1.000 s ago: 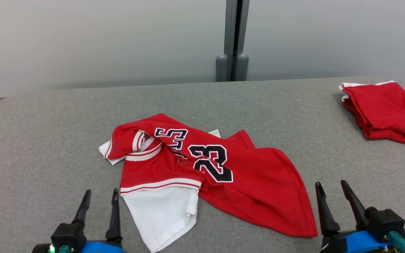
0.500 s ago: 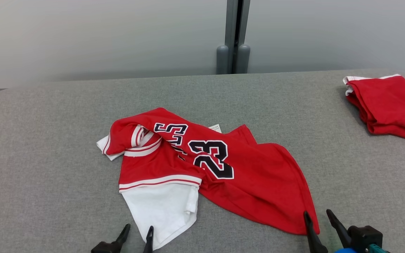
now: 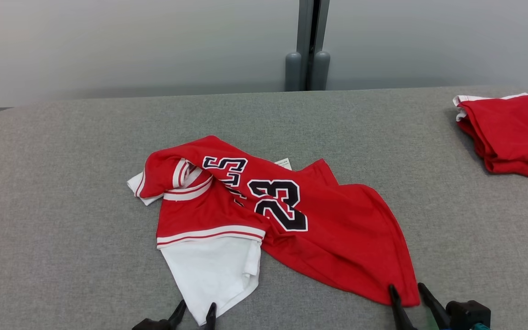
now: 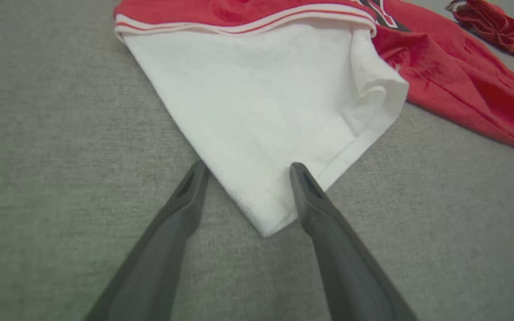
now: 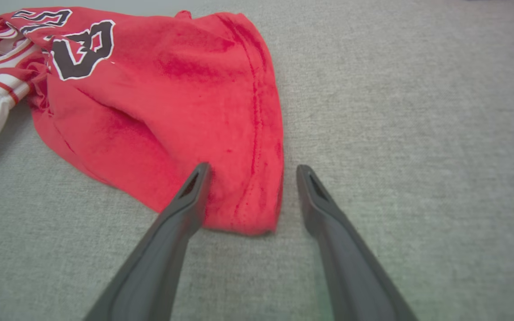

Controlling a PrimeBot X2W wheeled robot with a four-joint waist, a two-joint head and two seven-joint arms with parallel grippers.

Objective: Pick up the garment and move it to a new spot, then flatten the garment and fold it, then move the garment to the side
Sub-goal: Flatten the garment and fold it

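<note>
The garment (image 3: 319,229) is a crumpled red jersey with a black "23", red-and-white trim and a white sleeve (image 3: 213,275), lying in the middle of the grey table. My left gripper (image 3: 196,309) stands open at the bottom edge, its fingers straddling the sleeve's near corner (image 4: 263,218). My right gripper (image 3: 407,292) is open too, low at the bottom right, with the jersey's red near corner (image 5: 248,209) between its fingers. Neither holds the cloth.
A second red garment (image 3: 511,135) lies bunched at the table's far right edge. The grey felt table (image 3: 62,183) has a rounded far left corner. A grey post (image 3: 307,46) stands behind the far edge against a pale wall.
Both grippers have come lower in the head view and closer to the garment's near corners. The head camera has shifted, moving the whole scene. The garment lies as before.
</note>
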